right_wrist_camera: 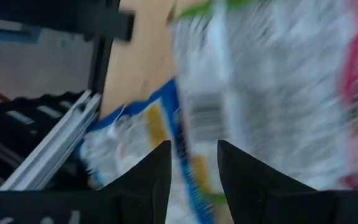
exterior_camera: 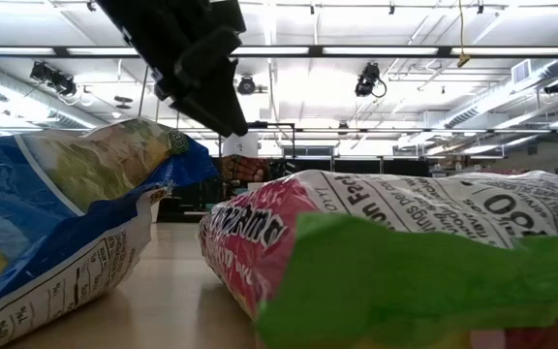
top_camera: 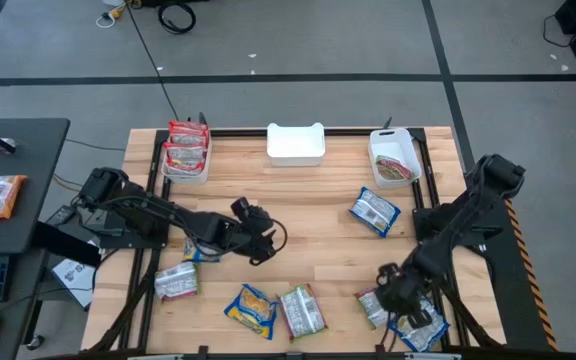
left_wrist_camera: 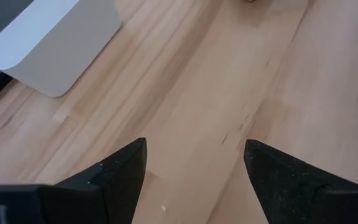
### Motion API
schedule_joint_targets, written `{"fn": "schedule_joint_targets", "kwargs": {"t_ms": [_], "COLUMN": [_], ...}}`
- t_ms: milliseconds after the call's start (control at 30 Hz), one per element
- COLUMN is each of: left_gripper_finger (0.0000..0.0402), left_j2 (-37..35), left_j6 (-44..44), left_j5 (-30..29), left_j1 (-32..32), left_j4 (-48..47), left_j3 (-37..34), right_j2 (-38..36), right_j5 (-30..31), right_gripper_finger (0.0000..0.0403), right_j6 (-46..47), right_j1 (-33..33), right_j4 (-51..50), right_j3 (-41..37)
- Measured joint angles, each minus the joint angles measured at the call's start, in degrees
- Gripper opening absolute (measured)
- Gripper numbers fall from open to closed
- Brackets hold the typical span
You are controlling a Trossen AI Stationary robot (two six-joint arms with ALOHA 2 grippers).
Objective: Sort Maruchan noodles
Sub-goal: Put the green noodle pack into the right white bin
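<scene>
My left end effector hangs released, fingers spread wide over bare desk near the middle. Nearest to it, just back toward my left arm's base, lies a blue-yellow packet, with a silvery packet a little beyond that. Toward the desk's near edge from it lie another blue-yellow packet and a silvery-green one. My right end effector sits low at the near right corner, fingers half parted directly over a silvery-green packet, whose long axis seems to run along my fingers; whether I am grasping it, I cannot tell. A blue packet lies just beside. My right arm is nearer this pair.
</scene>
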Motion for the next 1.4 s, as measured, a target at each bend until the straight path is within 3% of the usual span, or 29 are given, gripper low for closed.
{"fn": "schedule_joint_targets", "kwargs": {"t_ms": [267, 467, 700, 833, 967, 1067, 1300, 1400], "left_gripper_finger": [0.0274, 0.0274, 0.0274, 0.0274, 0.0274, 0.0274, 0.0274, 0.0274], "left_j2": [0.0, 0.0, 0.0, 0.0, 0.0, 0.0, 0.0, 0.0], "left_j6": [2.5, 2.7, 2.4, 1.9, 1.6, 1.8, 3.5, 3.5], "left_j5": [0.0, 2.7, 3.6, 3.6, 3.6, 3.6, 1.6, 1.5], "left_j1": [0.0, 0.0, -1.0, -1.6, -2.5, -2.6, -2.0, -2.0], "left_j4": [0.2, 0.2, 0.1, 0.1, 0.0, 0.1, 0.1, 0.1], "left_j3": [0.0, 0.0, 0.0, 0.0, 0.0, 0.0, 0.0, 0.0], "right_j2": [4.0, 6.3, 4.7, 4.8, 4.6, 4.6, 4.9, 4.8], "right_j5": [0.7, 4.8, 35.0, 43.7, 46.3, 46.4, 47.5, 45.6], "right_gripper_finger": [0.0135, 0.0134, 0.0128, 0.0122, 0.0121, 0.0121, 0.012, 0.012], "right_j6": [10.5, 1.9, -12.5, -18.1, -17.2, -15.8, -17.5, -16.6], "right_j1": [3.4, 1.3, -4.3, -4.7, -4.4, -4.6, -9.3, -11.7], "right_j4": [-0.3, -6.6, -27.4, -36.7, -36.1, -29.0, -4.9, -0.8], "right_j3": [0.0, 0.5, 6.2, 13.1, 17.4, 16.8, 5.7, 2.8]}}
